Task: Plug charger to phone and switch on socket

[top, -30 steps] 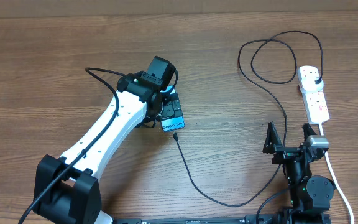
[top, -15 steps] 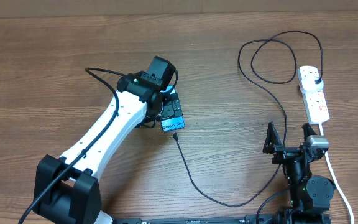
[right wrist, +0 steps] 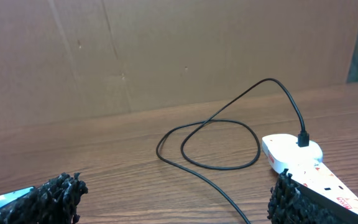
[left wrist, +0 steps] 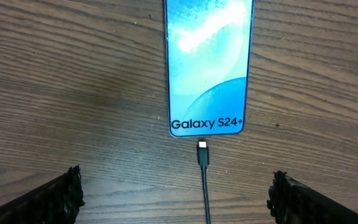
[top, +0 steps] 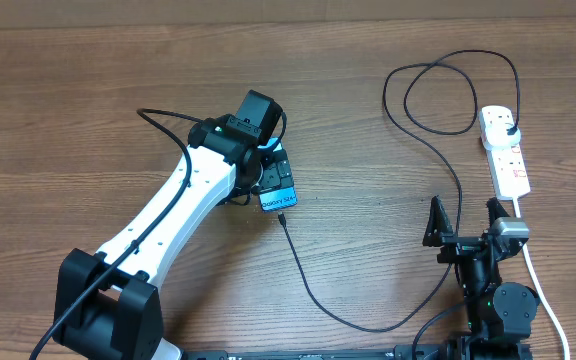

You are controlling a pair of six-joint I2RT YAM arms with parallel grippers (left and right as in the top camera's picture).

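Left claw (left wrist: 176, 182) stands wide open at the centre-left of the overhead view, hanging over the phone (left wrist: 208, 62) with nothing between its jaws. The phone lies flat on the table (top: 88, 90), its screen lit blue, with black lettering at its lower end. The charger (top: 368, 325) has its small connector tip right at the middle of the phone's lower edge. A sliver of bare metal shows there, so I cannot tell whether it is fully seated. From the tip the black cable runs down and right, curves along the lower part of the frame, climbs, and loops at the upper right. Right claw (top: 465, 222), at the lower right, is also spread wide and holds nothing. Just right of it and above lies the socket (top: 505, 150), with the charger's white plug in its top outlet. Its white cord (top: 538, 280) trails down the right edge.
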